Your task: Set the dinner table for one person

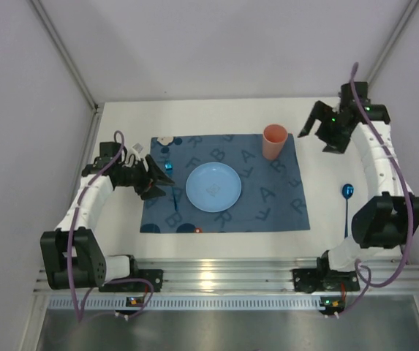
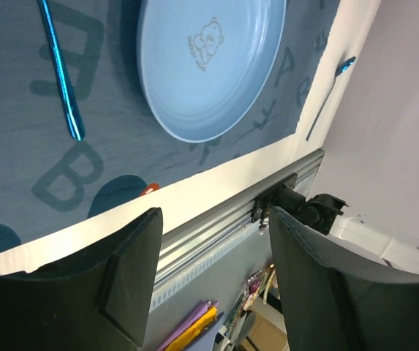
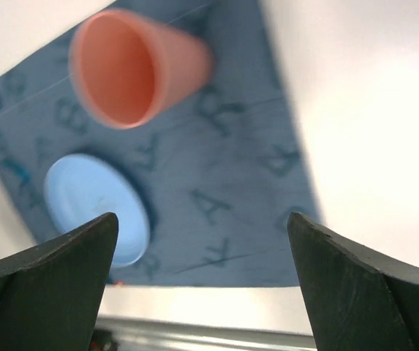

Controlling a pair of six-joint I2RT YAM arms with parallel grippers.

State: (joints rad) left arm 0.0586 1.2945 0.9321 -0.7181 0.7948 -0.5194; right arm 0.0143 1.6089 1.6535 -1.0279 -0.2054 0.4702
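Tabletop of plain matte white, the dinner table (image 1: 224, 117) stretches beneath a dark blue lettered mat (image 1: 267, 201) and well beyond it on every side, far larger than anything resting on it. At the mat's centre sits a pale blue plate (image 1: 213, 186), and an orange cup (image 1: 274, 141) stands near the mat's far right corner. A slim blue utensil (image 2: 63, 80) lies on the mat's left part, while a blue spoon (image 1: 347, 192) rests on bare table off the mat's right edge. The left gripper (image 2: 215, 219) hangs over the mat's left edge, its arm bent low, jaws parted with nothing between them. The right gripper (image 3: 202, 219) is raised beyond the mat's far right corner, jaws spread wide, gripping nothing. Pale grey walls enclose the table past the mat's far, left and right sides, and a metal rail (image 1: 224, 274) runs along its near side.
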